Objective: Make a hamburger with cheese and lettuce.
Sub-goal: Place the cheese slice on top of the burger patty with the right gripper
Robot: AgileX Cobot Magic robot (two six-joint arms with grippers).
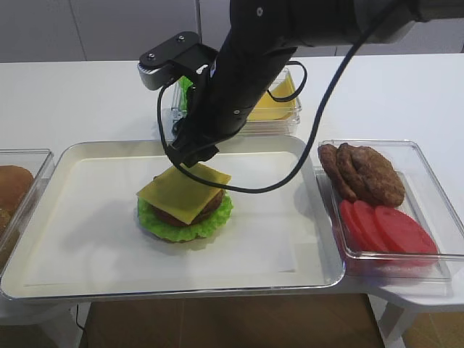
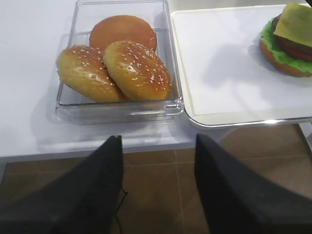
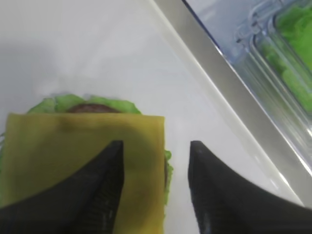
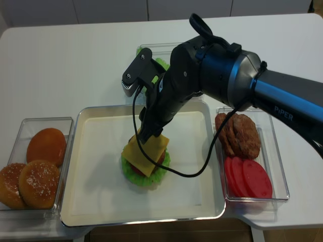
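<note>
**Cheese laid on the stack, right jaws apart above it**

From my seat, the right gripper [image 3: 156, 156] has its 2 black fingers [image 3: 109, 190] spread wide with nothing between them; one hangs over the cheese [image 3: 83, 161], the other past its edge, and I cannot tell if either tip touches it. I judge the slice is released. The cheese lies flat but skewed on the hamburger [image 1: 185, 206], one corner overhanging toward the far side, probably because it was gripped by that edge. Under it show the brown patty, a red slice and the lettuce [image 1: 181, 226], ruffled out all round.

The stack sits near the middle of the tray [image 1: 72, 156], with room around it. The left gripper [image 2: 156, 185] hangs well off to the side, fingers equally apart and empty, over the table edge just before the bin of buns [image 2: 119, 63], which I read as waiting for the top bun. Spare patties [image 1: 362, 172] and tomato slices [image 1: 388, 226] share the right-hand bin
</note>
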